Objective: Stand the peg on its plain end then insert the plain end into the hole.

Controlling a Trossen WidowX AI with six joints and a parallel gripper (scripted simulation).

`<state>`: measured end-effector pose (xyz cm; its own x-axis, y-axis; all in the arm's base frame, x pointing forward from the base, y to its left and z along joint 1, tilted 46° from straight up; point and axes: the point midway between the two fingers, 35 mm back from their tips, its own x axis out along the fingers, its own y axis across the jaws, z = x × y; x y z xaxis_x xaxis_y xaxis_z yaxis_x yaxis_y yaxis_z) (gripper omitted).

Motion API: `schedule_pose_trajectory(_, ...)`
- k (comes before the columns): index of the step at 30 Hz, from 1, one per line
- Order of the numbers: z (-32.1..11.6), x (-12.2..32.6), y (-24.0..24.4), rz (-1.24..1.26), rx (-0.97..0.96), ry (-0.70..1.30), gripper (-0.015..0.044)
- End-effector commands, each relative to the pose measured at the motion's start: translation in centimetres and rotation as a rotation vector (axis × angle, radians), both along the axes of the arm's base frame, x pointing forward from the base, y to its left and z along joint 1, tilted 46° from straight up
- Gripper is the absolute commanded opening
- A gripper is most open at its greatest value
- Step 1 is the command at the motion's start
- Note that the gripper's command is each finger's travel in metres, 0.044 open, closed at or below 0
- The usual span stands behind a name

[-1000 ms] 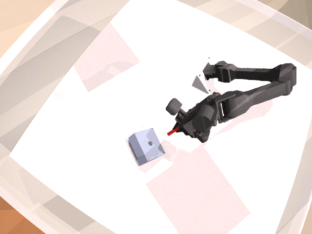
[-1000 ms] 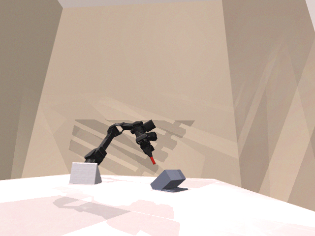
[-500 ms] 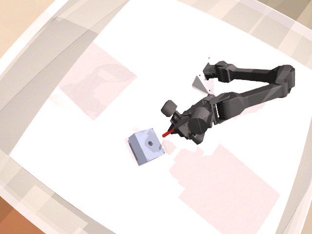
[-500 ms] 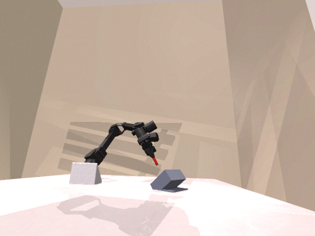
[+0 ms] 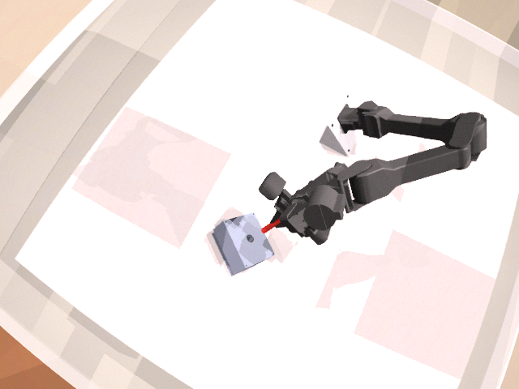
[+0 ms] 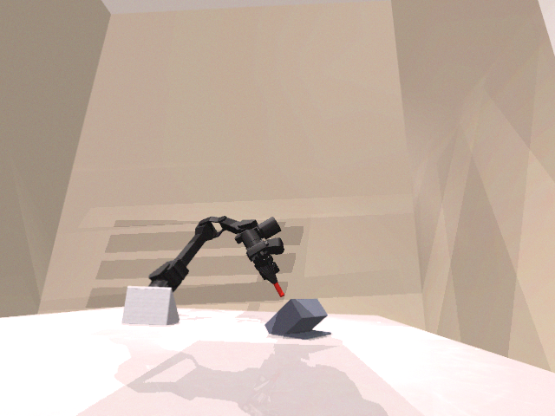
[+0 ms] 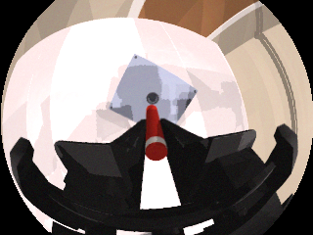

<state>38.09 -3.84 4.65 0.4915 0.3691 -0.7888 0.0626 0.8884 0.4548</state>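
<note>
The blue-grey block with a sloped face (image 5: 260, 250) (image 6: 299, 315) (image 7: 147, 83) has one round dark hole (image 5: 250, 237) (image 7: 153, 98), with nothing in it. One red cylindrical peg (image 5: 270, 226) (image 6: 279, 289) (image 7: 154, 122), white-banded near one end, is tilted above the bench (image 5: 176, 292) (image 6: 67, 358), gripped between the two black fingers (image 5: 277, 220) (image 6: 273, 281), apart from the block.

"What stands on the broad, glossy white desk (image 5: 201, 104) (image 6: 67, 349) (image 7: 80, 64)?"

"A blue-grey block with a sloped, holed face (image 5: 257, 251) (image 6: 293, 315) (image 7: 139, 80), and a pale grey wedge-shaped block (image 5: 332, 141) (image 6: 146, 305)."
</note>
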Motion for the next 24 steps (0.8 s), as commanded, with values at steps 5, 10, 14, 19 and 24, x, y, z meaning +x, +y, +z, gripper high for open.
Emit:
schedule_pose_trajectory(5, -1.2, 0.7, 0.3, -0.009, -0.006, -0.002, 0.0)
schedule_pose_trajectory(10, -1.7, 1.0, 0.5, -0.011, -0.008, -0.006, 0.0)
schedule_pose_trajectory(14, -1.9, 1.2, 0.6, -0.008, -0.01, -0.01, 0.0)
schedule_pose_trajectory(19, -2.1, 1.3, 0.7, -0.008, -0.01, -0.01, 0.0)
schedule_pose_trajectory(24, -2.5, 1.6, 0.9, -0.006, -0.011, -0.012, 0.0)
